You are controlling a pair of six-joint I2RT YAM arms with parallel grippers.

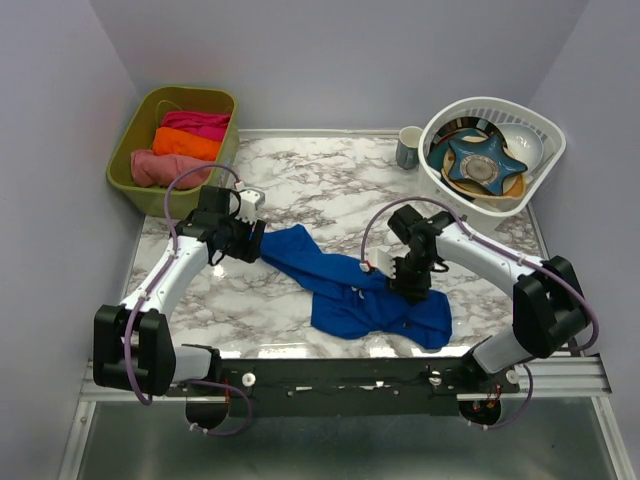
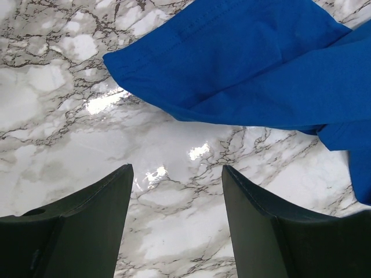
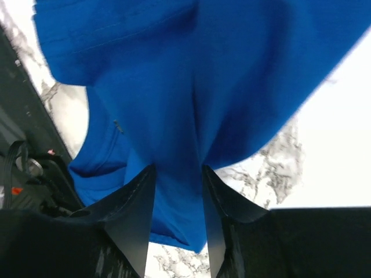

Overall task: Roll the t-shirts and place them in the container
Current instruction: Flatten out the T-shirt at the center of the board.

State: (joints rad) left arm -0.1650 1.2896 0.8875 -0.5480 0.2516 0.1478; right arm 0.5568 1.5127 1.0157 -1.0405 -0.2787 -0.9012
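Observation:
A royal-blue t-shirt [image 1: 345,290] lies crumpled on the marble table [image 1: 320,180], stretched from the centre toward the front right. My left gripper [image 1: 250,243] hovers just off the shirt's left end, open. In the left wrist view its gripper [image 2: 177,168] has only bare marble between the fingers, and the t-shirt [image 2: 249,63] lies ahead of the tips. My right gripper [image 1: 415,290] points down onto the shirt's right part. In the right wrist view that gripper [image 3: 178,167] has its jaws parted, with a fold of the t-shirt [image 3: 191,75] running between the fingers.
A green bin [image 1: 150,110] with folded pink and orange cloths stands at the back left. At the back right a white basket [image 1: 548,165] holds dishes, and a mug [image 1: 409,148] stands beside it. Grey walls close in the sides.

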